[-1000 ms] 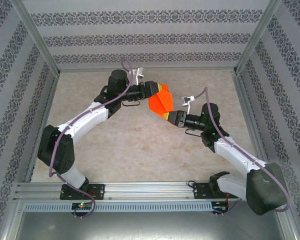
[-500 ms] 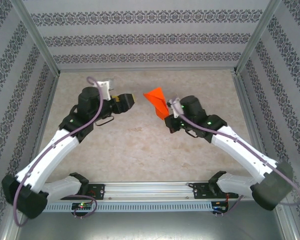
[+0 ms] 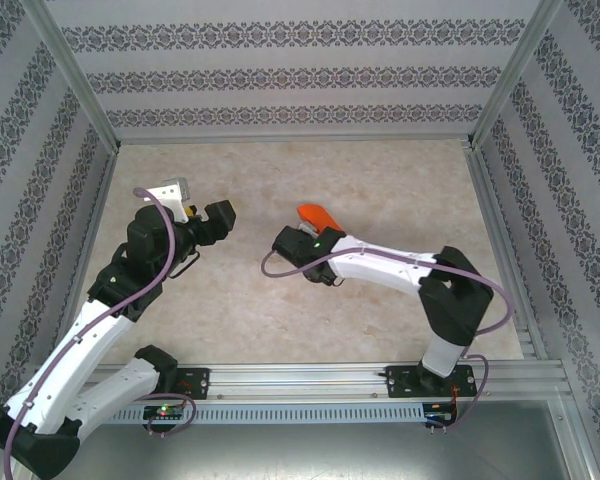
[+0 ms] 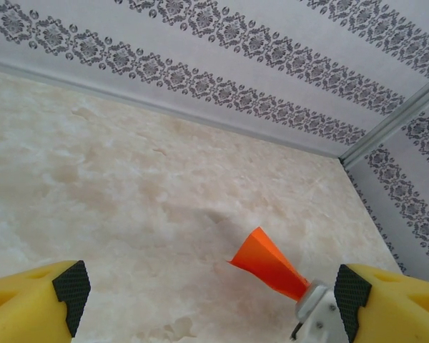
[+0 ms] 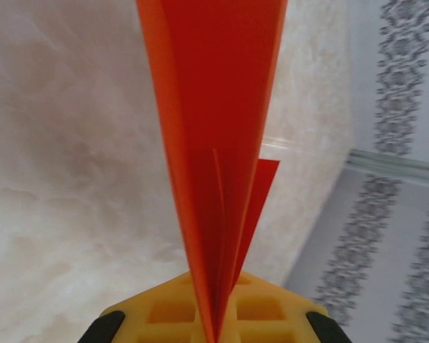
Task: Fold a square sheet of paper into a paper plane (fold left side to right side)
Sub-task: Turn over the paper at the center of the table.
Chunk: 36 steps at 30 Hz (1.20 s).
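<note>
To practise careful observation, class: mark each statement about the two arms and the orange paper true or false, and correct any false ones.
1. The right gripper is shut on the paper plane. True.
2. The left gripper grips the paper plane too. False: it is open, apart from the paper and holding nothing.
3. The paper plane lies loose on the table. False: it is clamped in the right gripper and sticks out from it.
4. The paper is folded into several layers. True: the right wrist view shows layers meeting at the grip.
</note>
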Each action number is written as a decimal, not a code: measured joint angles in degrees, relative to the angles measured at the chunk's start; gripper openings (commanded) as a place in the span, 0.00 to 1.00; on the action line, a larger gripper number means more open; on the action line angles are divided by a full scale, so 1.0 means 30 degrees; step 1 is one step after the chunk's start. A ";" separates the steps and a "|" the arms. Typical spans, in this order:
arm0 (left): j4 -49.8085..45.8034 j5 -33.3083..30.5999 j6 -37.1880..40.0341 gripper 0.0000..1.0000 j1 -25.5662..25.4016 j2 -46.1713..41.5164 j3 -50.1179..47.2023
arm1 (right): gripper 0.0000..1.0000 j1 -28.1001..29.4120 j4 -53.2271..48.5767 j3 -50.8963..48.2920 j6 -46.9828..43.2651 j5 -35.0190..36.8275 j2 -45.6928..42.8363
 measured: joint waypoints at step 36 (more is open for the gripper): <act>0.6390 0.7672 -0.3752 0.88 -0.0248 0.9806 -0.3257 | 0.98 -0.5413 0.5668 -0.6921 0.4889 -1.7471 -1.1497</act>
